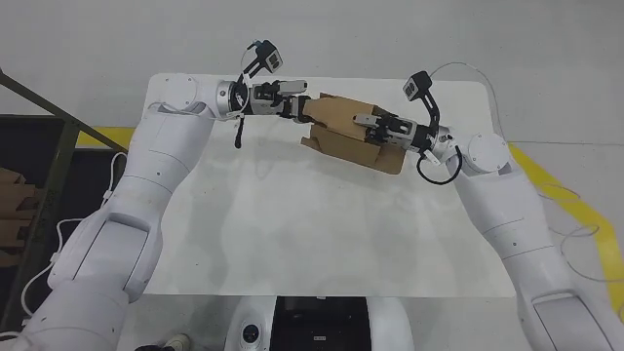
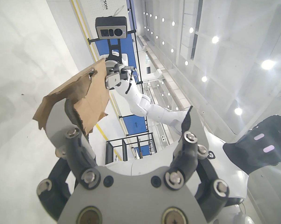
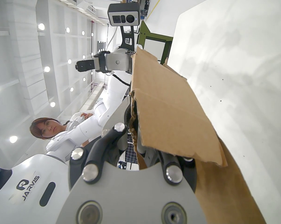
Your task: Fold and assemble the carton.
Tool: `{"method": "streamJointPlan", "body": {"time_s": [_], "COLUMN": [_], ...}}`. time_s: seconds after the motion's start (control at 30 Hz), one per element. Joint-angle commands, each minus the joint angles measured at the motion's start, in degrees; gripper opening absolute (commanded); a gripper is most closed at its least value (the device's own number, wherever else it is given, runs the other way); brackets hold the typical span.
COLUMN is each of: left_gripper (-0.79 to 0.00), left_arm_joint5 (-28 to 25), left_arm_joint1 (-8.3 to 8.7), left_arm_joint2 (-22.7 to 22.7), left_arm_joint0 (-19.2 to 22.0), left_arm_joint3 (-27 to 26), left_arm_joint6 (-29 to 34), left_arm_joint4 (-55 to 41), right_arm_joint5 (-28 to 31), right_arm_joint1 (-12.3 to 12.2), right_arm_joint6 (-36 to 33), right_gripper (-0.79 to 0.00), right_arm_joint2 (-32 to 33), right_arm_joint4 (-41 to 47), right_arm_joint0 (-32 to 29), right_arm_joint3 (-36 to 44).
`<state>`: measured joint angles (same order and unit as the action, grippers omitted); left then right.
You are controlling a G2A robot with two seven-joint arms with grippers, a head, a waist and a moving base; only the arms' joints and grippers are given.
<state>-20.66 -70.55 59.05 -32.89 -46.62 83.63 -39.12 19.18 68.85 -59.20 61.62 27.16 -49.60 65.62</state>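
A brown cardboard carton is held partly folded above the back middle of the white table. My left gripper is at its left end. In the left wrist view this gripper stands open, and a torn flap of the carton lies against one of its fingers. My right gripper is at the carton's right end, shut on a wall of the carton. A panel hides its far finger. The left wrist view shows the right gripper clamped at the carton's far edge.
A dark metal frame stands just off the table's left side, with flat cardboard below it. Yellow floor tape runs past the right side. The table's front half is bare.
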Motion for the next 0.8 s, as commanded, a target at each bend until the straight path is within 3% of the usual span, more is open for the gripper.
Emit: {"method": "streamJointPlan", "body": {"time_s": [0.0, 0.37, 0.77], "left_gripper": [0.0, 0.0, 0.0], "left_arm_joint5": [0.21, 1.87, 3.35], "left_arm_joint1": [0.13, 0.7, -0.53], "left_arm_joint2": [0.33, 1.57, -1.28], "left_arm_joint0": [-0.19, -1.63, 0.06], "left_arm_joint3": [-0.7, -6.56, -6.58], "left_arm_joint6": [0.2, 1.86, 3.34], "left_arm_joint4": [-0.18, -1.43, -2.88], "right_arm_joint5": [-0.07, -0.11, 0.17], "right_arm_joint1": [0.0, 0.23, 0.21], "right_arm_joint6": [0.24, 1.35, -0.12], "right_gripper": [-0.785, -0.785, -0.785], "right_arm_joint2": [-0.01, -0.7, -0.73], "right_arm_joint4": [-0.26, -1.73, -1.13], "right_arm_joint0": [-0.18, -0.67, -2.33], "right_arm_joint3": [0.08, 0.51, 4.03]}}
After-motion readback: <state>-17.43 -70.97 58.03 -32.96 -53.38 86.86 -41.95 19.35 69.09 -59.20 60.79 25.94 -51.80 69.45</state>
